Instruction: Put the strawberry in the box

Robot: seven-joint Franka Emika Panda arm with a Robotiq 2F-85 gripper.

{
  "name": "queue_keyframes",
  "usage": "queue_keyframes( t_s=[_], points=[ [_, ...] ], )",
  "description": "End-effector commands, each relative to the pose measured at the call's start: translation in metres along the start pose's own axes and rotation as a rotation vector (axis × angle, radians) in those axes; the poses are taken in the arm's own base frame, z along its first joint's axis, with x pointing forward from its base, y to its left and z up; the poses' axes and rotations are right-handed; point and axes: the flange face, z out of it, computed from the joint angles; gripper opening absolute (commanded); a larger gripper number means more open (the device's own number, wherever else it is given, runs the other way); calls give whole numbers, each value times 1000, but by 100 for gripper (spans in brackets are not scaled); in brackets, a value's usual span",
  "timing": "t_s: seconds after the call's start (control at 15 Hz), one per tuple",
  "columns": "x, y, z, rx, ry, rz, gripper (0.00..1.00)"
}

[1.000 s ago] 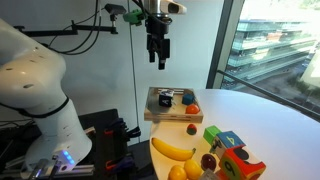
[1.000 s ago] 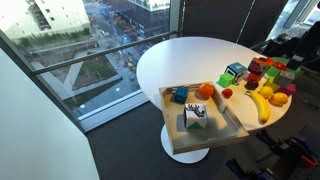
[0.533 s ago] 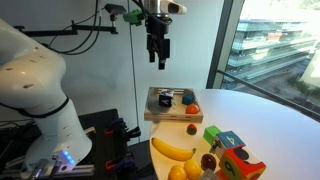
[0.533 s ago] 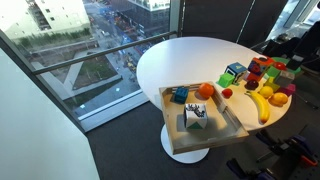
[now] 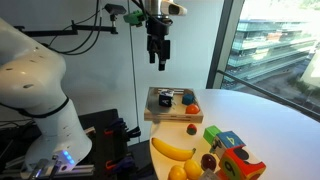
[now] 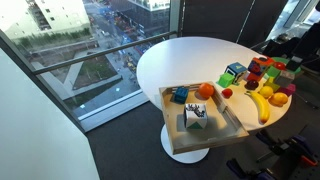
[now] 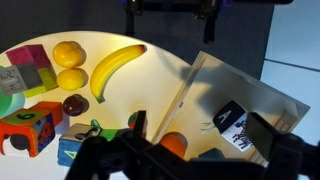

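The strawberry, small and red, lies on the white table just outside the box, between it and the banana. The box is a shallow light wooden tray at the table's edge. It holds a round orange fruit, a blue block and a black-and-white cube. My gripper hangs high above the box, open and empty. In the wrist view the gripper looks down on the box, and its left finger mostly hides the strawberry.
Colourful toy cubes, two yellow fruits and a dark red fruit crowd the table beyond the banana. The box overhangs the round table's rim. A window wall stands beside the table.
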Motion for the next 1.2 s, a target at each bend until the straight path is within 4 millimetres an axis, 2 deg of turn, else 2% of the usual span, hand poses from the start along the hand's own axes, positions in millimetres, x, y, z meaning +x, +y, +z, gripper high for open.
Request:
queue_keyframes(
  t_s=[0.0, 0.53, 0.93, 1.13],
  points=[
    [4, 12, 6, -9, -11, 10, 100],
    [20, 38, 34, -17, 12, -7, 100],
    [44, 58, 66, -31, 21, -55, 100],
    [57, 67, 89, -42, -2, -89, 100]
  ],
)
